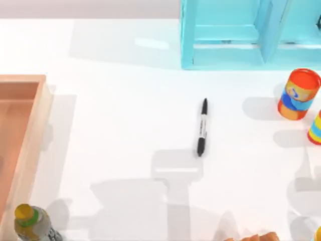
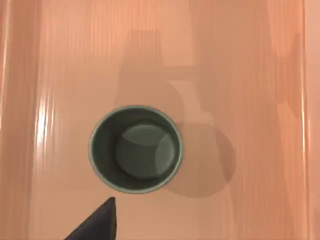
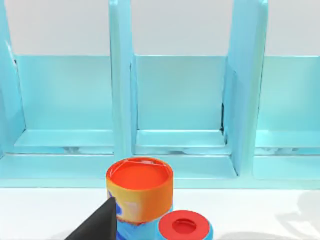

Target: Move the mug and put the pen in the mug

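Left wrist view looks straight down into the upright mug [image 2: 135,149] in a wooden tray [image 2: 260,100], below the left gripper. Whether either gripper's jaws are open cannot be told. The pen [image 1: 202,127] lies on the white table [image 1: 125,125].

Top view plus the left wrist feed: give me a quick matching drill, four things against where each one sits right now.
Things:
1. pen
2. mug
3. orange-topped can
4. yellow-capped bottle

Places:
A. upright on the wooden tray
B. lying on the white table, near the middle
C. the table's near left corner
D. right side, in front of the turquoise shelf

Pairs: 1-B, 2-A, 3-D, 4-C
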You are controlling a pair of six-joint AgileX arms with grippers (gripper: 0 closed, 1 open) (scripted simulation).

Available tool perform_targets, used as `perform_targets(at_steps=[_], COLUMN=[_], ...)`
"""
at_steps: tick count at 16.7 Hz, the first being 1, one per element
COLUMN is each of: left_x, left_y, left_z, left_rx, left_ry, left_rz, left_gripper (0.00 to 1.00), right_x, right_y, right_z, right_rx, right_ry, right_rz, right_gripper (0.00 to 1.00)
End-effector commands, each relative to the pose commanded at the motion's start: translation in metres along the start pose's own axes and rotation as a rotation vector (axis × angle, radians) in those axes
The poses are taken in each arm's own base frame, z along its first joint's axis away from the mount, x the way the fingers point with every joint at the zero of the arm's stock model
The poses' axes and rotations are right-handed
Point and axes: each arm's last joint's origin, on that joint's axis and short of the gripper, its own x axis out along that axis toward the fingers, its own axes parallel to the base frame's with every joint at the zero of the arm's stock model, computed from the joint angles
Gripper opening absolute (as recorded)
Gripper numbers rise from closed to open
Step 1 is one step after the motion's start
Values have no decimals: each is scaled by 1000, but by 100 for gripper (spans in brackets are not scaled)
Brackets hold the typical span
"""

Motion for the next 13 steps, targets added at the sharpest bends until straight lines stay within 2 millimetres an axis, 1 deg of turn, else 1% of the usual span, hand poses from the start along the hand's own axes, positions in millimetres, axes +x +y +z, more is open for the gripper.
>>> perform_targets(at_steps=[3, 6, 9, 13], left_x=[27, 53, 67, 69], left_y=[14, 26, 33, 34], left_z=[37, 60, 70, 72], left_rx=[5, 7, 8, 8], left_ry=[234, 403, 491, 505], left_rz=[-28, -57, -75, -78], left_gripper=[100, 100, 100, 100], right_x=[0, 0, 0, 0], right_y=[0, 0, 0, 0], right_z=[0, 0, 0, 0], right_rx=[0, 0, 0, 0], right_ry=[0, 0, 0, 0], right_rz=[0, 0, 0, 0], right_gripper=[100, 100, 100, 100])
